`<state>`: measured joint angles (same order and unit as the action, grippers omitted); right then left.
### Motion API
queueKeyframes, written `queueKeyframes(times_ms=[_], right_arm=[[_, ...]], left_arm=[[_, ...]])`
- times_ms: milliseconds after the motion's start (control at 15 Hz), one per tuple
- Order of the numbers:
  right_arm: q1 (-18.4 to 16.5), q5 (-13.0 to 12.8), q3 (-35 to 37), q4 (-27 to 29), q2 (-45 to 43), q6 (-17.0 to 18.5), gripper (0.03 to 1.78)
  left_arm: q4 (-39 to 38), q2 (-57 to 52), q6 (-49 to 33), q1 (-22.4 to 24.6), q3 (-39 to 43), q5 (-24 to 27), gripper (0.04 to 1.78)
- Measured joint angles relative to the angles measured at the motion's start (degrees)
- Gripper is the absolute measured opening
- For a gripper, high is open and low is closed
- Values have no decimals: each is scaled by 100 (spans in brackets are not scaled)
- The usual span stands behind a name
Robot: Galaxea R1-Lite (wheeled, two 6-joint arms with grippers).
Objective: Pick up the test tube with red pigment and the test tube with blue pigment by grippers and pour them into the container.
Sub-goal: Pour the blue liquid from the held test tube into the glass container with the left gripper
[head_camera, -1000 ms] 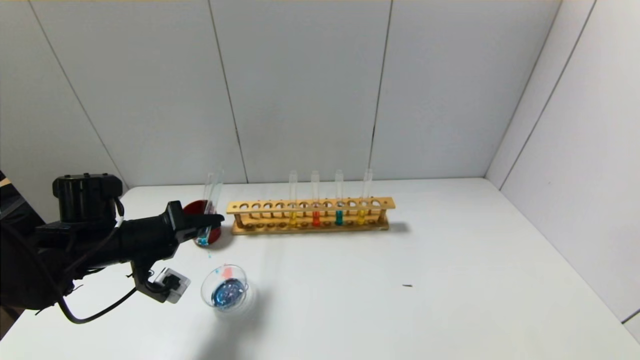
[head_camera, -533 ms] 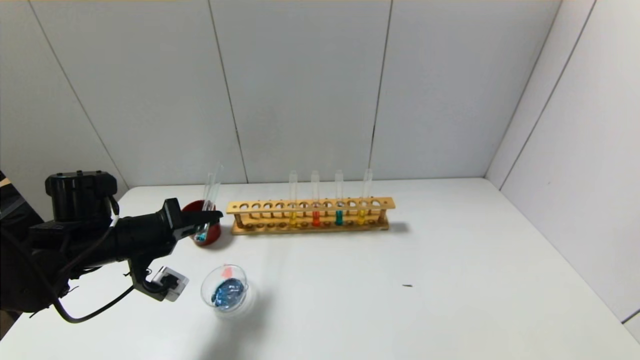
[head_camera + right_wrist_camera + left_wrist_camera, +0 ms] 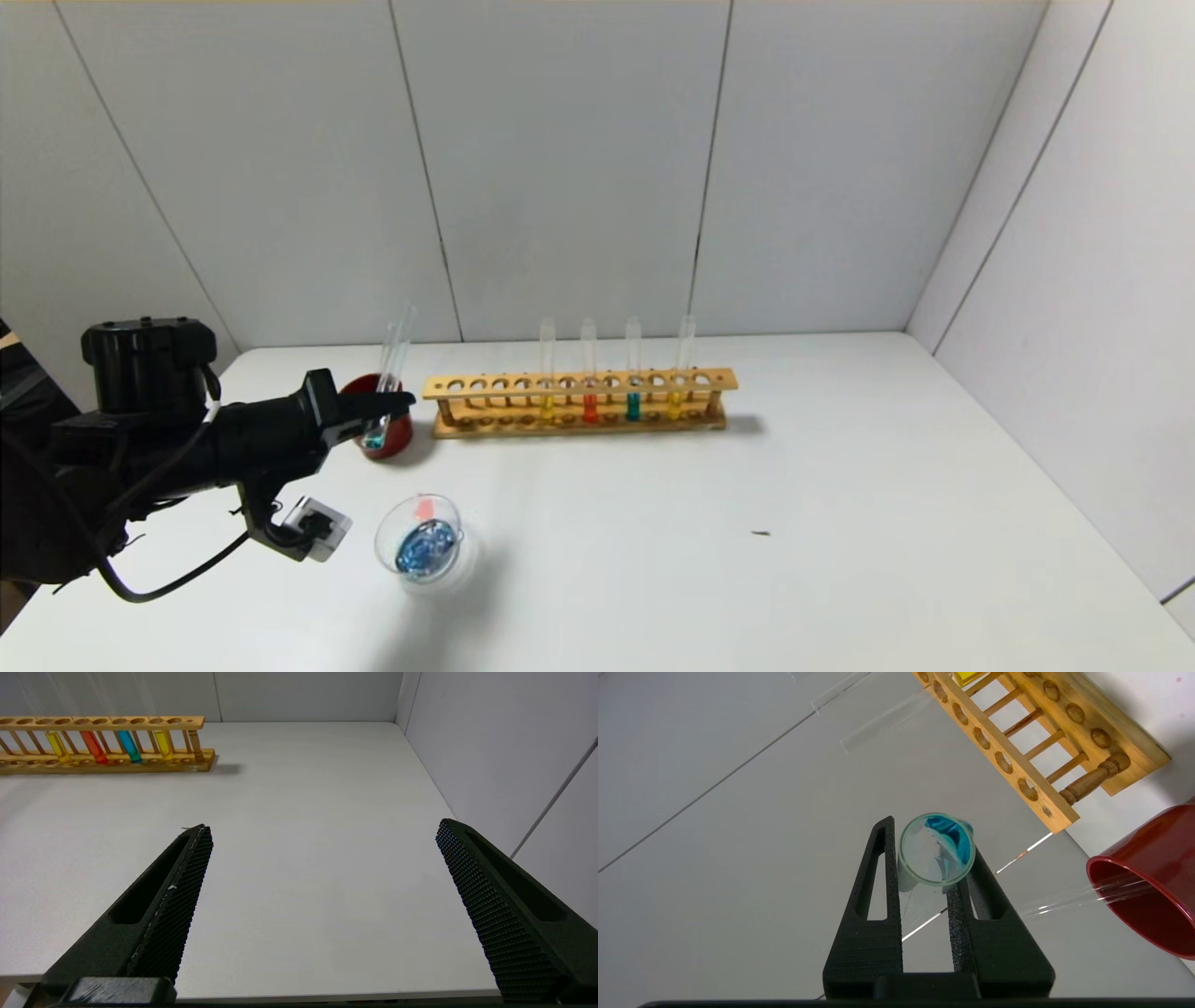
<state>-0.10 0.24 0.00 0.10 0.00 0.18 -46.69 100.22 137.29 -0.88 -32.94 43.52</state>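
My left gripper (image 3: pixel 400 404) is shut on a clear test tube (image 3: pixel 375 437) with a little blue liquid in its round end. The tube leans, its lower end in the air in front of the dark red cup (image 3: pixel 401 437). In the left wrist view the tube's mouth (image 3: pixel 936 849) sits between the fingers of the left gripper (image 3: pixel 931 833). The container (image 3: pixel 448 511), a clear dish holding blue liquid, stands in front of the cup. The red-pigment tube (image 3: pixel 589 407) and a teal-blue tube (image 3: pixel 633 405) stand in the wooden rack (image 3: pixel 579 383). My right gripper (image 3: pixel 323 826) is open and empty over the table's near right part.
An empty clear tube (image 3: pixel 1069 900) leans in the red cup (image 3: pixel 1148 882). Two yellow tubes (image 3: pixel 547 407) stand in the rack too. The rack also shows in the right wrist view (image 3: pixel 103 767). A small dark speck (image 3: pixel 761 533) lies mid-table. Walls close in behind and on the right.
My left gripper has risen slightly with the tube, and the tube's blue end is still in front of the red cup. The dish's blue liquid has sloshed.
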Motion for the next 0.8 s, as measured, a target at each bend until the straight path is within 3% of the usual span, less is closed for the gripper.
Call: queueKeyframes(times_ms=[800], right_arm=[[0, 0, 0, 0, 0, 0, 175]], left_arm=[[-201, -140, 28, 0, 119, -67, 32]])
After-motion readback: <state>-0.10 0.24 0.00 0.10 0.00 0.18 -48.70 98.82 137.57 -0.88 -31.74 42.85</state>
